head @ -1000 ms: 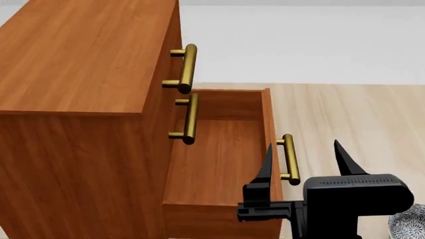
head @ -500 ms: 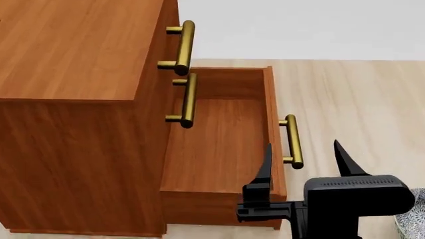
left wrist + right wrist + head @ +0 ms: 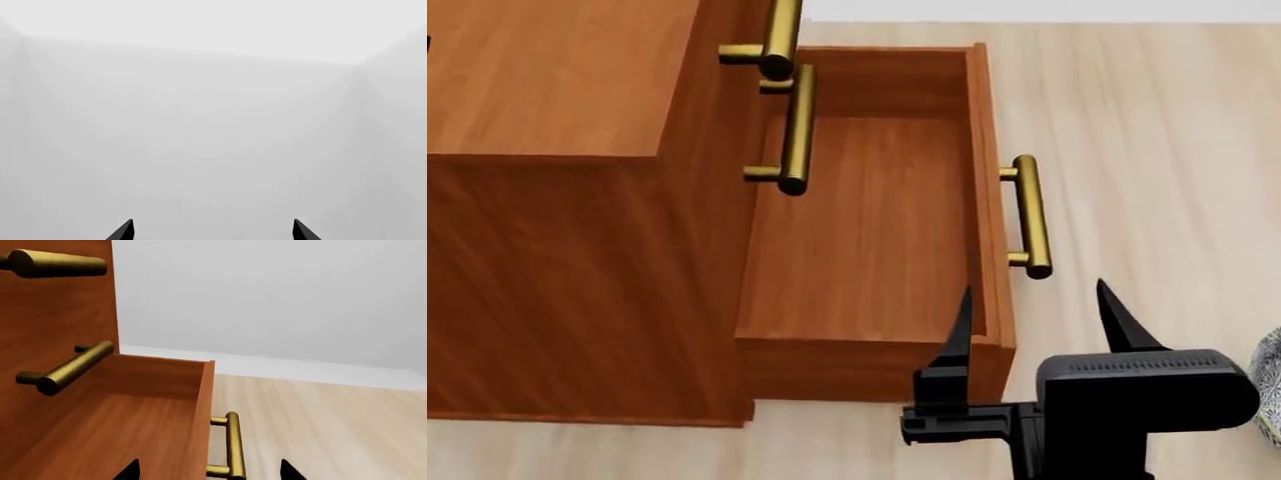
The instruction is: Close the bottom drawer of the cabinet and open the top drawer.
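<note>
Reddish-brown wooden bottom drawer (image 3: 874,240) stands pulled fully out of boxy wood-grain cabinet (image 3: 574,250); black right gripper (image 3: 1034,320), jaws wide and empty, hovers near its front corner, risking a glancing, skewed push.

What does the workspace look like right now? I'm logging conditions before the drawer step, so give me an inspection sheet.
Surface: pale wood floor, bare where seen.
Job's things: cabinet; bottom drawer pulled out, empty; top drawer shut, its brass handle showing.
Clutter: patterned bowl at the view's edge.
Grippers: right gripper open, near the bottom drawer's front corner, holding nothing; left gripper open, facing blank wall.
Cables: nothing seen.
Surroundings: plain pale walls.
</note>
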